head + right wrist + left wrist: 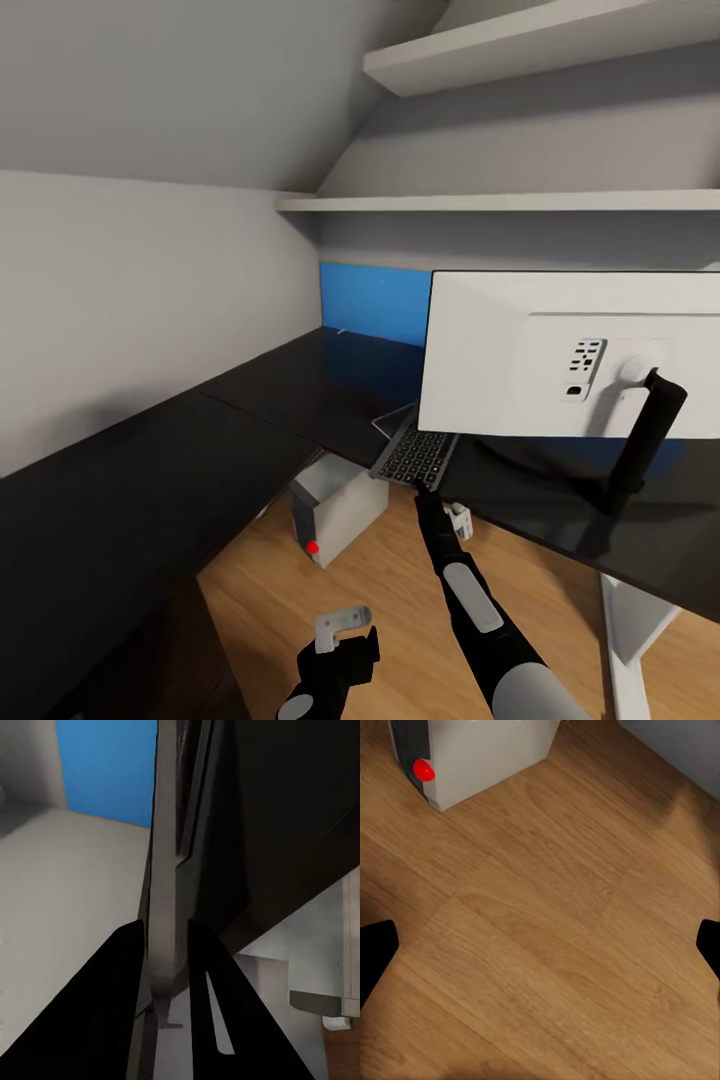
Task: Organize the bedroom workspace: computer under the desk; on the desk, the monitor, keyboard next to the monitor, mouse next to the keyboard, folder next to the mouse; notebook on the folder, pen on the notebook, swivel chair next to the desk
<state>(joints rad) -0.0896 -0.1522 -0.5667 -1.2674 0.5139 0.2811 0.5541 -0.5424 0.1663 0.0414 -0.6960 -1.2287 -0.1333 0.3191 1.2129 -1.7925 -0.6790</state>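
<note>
Keyboard (413,455) pinched by right gripper (421,487) at desk (300,395) edge.
Monitor (560,355) up, computer (335,510) beneath at seven o'clock; left gripper (540,945) spread, empty; folder stack pending.

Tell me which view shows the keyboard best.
The head view: the keyboard shows its dark keys, overhanging the desk edge in front of the monitor, with the right end effector at it. The right wrist view shows its thin edge between the fingers.
</note>
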